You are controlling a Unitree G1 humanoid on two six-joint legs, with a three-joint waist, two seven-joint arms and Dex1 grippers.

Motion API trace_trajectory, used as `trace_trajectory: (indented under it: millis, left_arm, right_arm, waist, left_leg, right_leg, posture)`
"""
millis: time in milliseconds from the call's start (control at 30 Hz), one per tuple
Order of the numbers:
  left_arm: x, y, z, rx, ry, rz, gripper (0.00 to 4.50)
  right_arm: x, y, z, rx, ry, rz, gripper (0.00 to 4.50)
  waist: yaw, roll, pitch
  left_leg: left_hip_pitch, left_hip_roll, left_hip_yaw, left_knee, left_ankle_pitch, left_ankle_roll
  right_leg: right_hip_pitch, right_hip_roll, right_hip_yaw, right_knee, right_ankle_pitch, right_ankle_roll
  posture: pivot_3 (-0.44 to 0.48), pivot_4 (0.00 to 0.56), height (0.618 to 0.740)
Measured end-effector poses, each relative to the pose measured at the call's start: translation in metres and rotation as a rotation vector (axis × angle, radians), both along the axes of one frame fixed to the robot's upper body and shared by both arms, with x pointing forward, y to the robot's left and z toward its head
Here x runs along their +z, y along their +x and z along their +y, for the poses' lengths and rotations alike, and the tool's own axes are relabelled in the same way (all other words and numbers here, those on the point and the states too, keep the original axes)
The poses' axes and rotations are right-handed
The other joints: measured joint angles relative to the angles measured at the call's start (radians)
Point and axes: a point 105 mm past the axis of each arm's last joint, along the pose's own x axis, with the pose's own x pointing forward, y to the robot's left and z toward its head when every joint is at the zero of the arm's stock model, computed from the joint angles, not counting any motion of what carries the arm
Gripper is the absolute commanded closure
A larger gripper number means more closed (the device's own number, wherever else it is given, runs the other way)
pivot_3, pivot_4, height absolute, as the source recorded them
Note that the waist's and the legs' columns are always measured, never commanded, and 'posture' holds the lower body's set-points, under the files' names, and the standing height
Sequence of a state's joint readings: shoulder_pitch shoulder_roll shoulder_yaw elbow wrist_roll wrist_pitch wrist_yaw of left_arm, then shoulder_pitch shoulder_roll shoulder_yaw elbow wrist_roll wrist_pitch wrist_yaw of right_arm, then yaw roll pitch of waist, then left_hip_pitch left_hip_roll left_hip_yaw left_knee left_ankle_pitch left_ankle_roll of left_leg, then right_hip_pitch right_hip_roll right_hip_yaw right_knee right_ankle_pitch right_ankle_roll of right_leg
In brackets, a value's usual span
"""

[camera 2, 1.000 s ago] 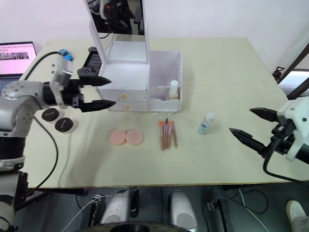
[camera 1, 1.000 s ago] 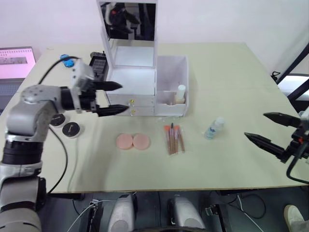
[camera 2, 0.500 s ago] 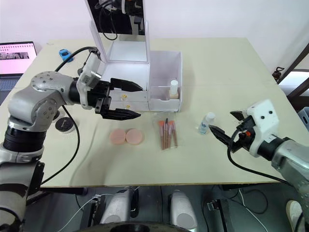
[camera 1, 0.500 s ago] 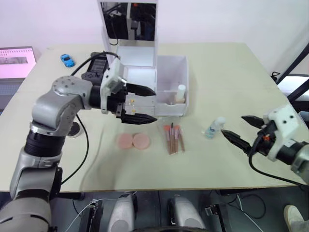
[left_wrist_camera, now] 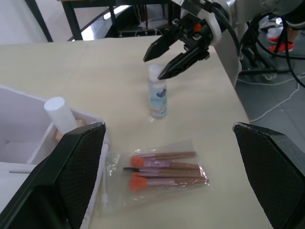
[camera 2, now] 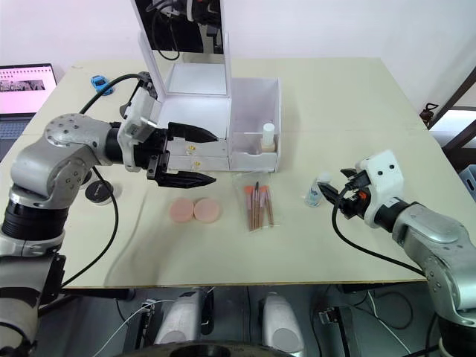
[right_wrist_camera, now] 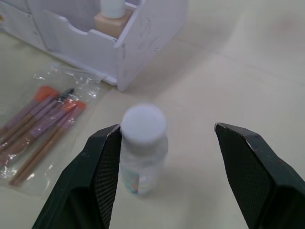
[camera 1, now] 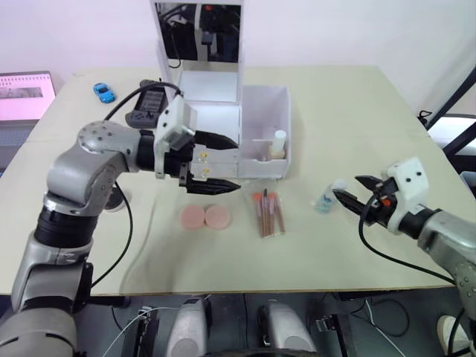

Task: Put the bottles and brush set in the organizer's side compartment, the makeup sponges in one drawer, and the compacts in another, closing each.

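The white organizer (camera 1: 214, 123) stands mid-table with its mirror lid up. The beige bottle (camera 1: 278, 145) stands in the side compartment (camera 1: 265, 105). The clear blue-labelled bottle (camera 1: 328, 196) stands upright on the table; my right gripper (camera 1: 346, 187) is open beside its cap, and in the right wrist view the bottle (right_wrist_camera: 142, 148) sits between the fingers, close against one. My left gripper (camera 1: 238, 163) is open, hovering before the gold-knobbed drawers (camera 1: 203, 164). The brush set (camera 1: 268, 213) and two makeup sponges (camera 1: 204, 217) lie in front. One compact (camera 2: 99, 192) peeks from behind my left arm.
A black game controller (camera 1: 149, 104) and a blue toy car (camera 1: 104, 91) lie at the back left of the table, with a laptop (camera 1: 26, 93) beyond the left edge. Bare tabletop runs along the front edge and at the far right.
My left gripper swung right from the table's left side to the front of the drawers. My right gripper moved left and down to the clear bottle.
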State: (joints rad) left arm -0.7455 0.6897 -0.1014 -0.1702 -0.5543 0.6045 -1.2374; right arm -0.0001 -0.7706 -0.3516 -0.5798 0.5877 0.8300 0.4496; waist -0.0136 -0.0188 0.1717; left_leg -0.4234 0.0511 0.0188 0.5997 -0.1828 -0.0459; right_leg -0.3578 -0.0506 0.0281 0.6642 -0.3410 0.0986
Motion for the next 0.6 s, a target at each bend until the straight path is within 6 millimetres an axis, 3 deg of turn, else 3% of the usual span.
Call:
trace_trajectory:
  millis: [300,433,600]
  left_arm:
    - [-0.001,0.002,0.002,0.021,0.003,0.0,0.0]
    - [-0.001,0.002,0.002,0.026,-0.002,-0.001,0.0]
    - [-0.001,0.002,0.0,0.023,-0.004,0.001,0.0]
  right_arm:
    - [-0.003,0.001,0.004,0.01,0.008,0.013,1.24]
    - [-0.005,0.002,0.011,0.028,0.036,0.013,3.04]
    - [-0.008,0.003,0.014,0.027,0.025,0.018,3.04]
  waist:
    - [0.0,0.0,0.0]
    - [0.0,0.0,0.0]
    - [0.0,0.0,0.0]
  left_leg:
    - [0.0,0.0,0.0,0.0,0.0,0.0]
    - [0.0,0.0,0.0,0.0,0.0,0.0]
    - [0.0,0.0,0.0,0.0,0.0,0.0]
  right_leg:
    - [0.0,0.0,0.0,0.0,0.0,0.0]
    - [0.0,0.0,0.0,0.0,0.0,0.0]
    - [0.0,0.0,0.0,0.0,0.0,0.0]
  posture:
    - [0.0,0.15,0.74]
    - [0.0,0.15,0.74]
    - [0.0,0.15,0.74]
